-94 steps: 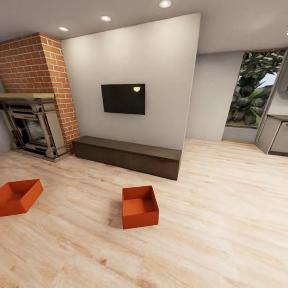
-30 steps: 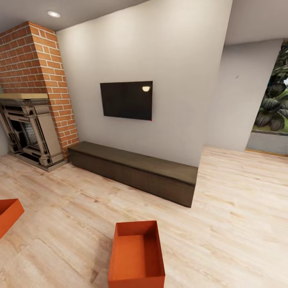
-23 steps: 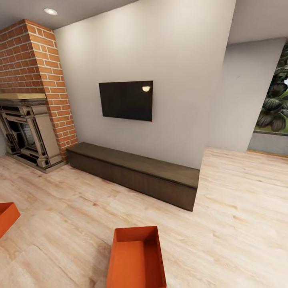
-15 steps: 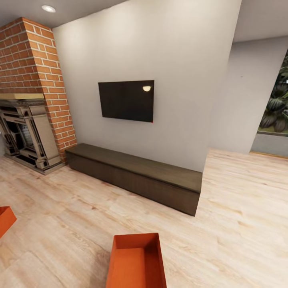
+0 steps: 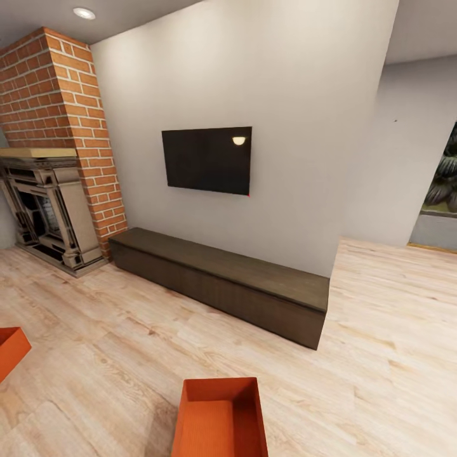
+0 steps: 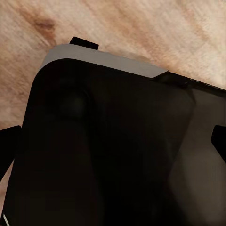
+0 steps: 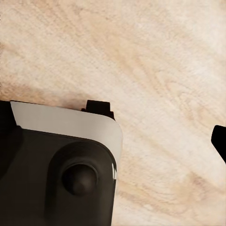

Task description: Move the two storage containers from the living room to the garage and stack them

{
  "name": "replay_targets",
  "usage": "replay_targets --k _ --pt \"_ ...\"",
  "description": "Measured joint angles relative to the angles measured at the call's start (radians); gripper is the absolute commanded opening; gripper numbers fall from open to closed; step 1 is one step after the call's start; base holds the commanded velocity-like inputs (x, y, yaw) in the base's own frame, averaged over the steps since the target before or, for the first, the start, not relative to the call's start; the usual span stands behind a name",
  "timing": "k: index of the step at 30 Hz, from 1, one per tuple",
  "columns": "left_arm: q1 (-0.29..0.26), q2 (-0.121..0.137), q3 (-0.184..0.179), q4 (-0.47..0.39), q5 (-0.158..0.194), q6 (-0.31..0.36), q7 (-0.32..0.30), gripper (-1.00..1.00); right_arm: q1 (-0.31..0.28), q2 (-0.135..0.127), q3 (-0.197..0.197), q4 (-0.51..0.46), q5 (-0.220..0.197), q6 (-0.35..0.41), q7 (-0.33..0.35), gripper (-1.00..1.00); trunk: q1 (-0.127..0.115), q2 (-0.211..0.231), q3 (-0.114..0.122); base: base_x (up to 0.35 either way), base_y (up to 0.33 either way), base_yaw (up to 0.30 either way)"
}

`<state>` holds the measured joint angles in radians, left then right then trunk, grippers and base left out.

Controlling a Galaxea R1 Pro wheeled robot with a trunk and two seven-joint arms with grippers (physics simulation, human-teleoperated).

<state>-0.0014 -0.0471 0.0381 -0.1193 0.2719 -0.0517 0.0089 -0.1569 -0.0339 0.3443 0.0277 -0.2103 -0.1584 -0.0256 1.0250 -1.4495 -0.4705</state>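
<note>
Two orange-red storage containers stand open-topped on the living room's pale wood-plank floor in the head view. The near container (image 5: 219,419) is at the bottom centre, cut off by the frame edge. Just a corner of the other container (image 5: 9,349) shows at the left edge. In the left wrist view my left gripper (image 6: 113,141) hangs over my own dark base, with dark fingertips (image 6: 7,146) far apart at both frame sides and nothing between them. My right gripper (image 7: 113,141) is likewise spread wide over bare floor, one fingertip (image 7: 219,140) showing at the edge.
A long low dark-brown bench (image 5: 222,282) runs along the white wall under a black TV (image 5: 207,158). A brick fireplace (image 5: 44,209) stands at the left. Open plank floor stretches to the right toward a window (image 5: 441,190).
The camera has advanced toward the bench wall, so the near container has slid down to the bottom edge and the left one nearly out of frame. The containers themselves have not moved.
</note>
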Motion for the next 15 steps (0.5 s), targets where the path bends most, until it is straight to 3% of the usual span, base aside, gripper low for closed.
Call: replay_targets --k 15 --pt "0.0 0.0 0.001 0.0 0.0 0.0 0.001 1.0 0.0 -0.001 0.0 0.0 0.0 0.0 -0.001 1.0 0.0 0.0 0.0 0.001 0.0 0.057"
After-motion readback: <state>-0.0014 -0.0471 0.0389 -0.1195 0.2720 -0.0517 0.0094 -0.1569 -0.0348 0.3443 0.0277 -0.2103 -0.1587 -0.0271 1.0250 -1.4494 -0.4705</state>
